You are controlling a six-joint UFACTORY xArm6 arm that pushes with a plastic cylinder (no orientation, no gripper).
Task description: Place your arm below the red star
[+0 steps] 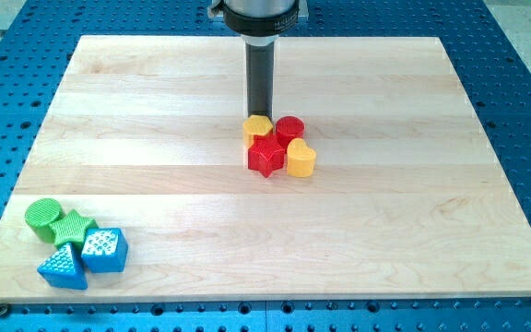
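The red star (265, 156) lies near the middle of the wooden board (155, 111), in a tight cluster. A yellow block (258, 128) touches it at the upper left, a red round block (290, 130) at the upper right, and a yellow heart-shaped block (300, 159) at its right. My tip (260, 114) stands just above the cluster toward the view's top, right behind the yellow block and close to or touching it. The rod rises straight up from there to the top edge.
At the view's bottom left corner sit a green round block (42, 218), a green star (73, 227), a blue triangle (64, 266) and a blue block (105, 249). The board lies on a blue perforated table (524, 74).
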